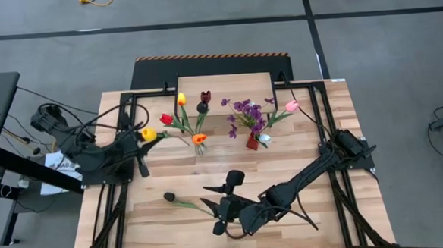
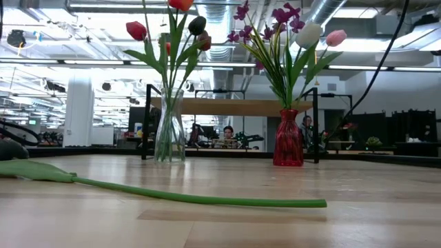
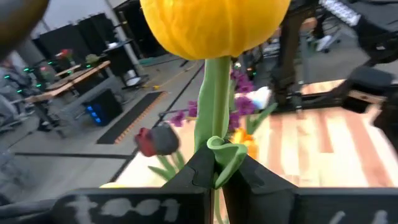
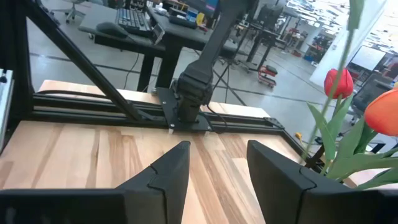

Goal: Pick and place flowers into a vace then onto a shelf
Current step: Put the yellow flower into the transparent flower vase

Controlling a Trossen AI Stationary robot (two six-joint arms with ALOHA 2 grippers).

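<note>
On pale slatted wooden table (image 1: 313, 142): dark-headed, green-stemmed tulip (image 1: 181, 203) lying flat near front edge, just beside right gripper (image 1: 217, 209) with fingers apart, gripping nothing; left gripper (image 1: 140, 146) clamped on yellow tulip (image 1: 148, 134) beside clear glass vase (image 2: 169, 131).

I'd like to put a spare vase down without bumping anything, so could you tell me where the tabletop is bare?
Bare wood lies between the clear vase and the right gripper, and along the table's right front corner. The back is crowded: both vases, the red vase and the shelf cluster there. The left gripper holds a yellow tulip at the left; a dark tulip lies front left.
</note>
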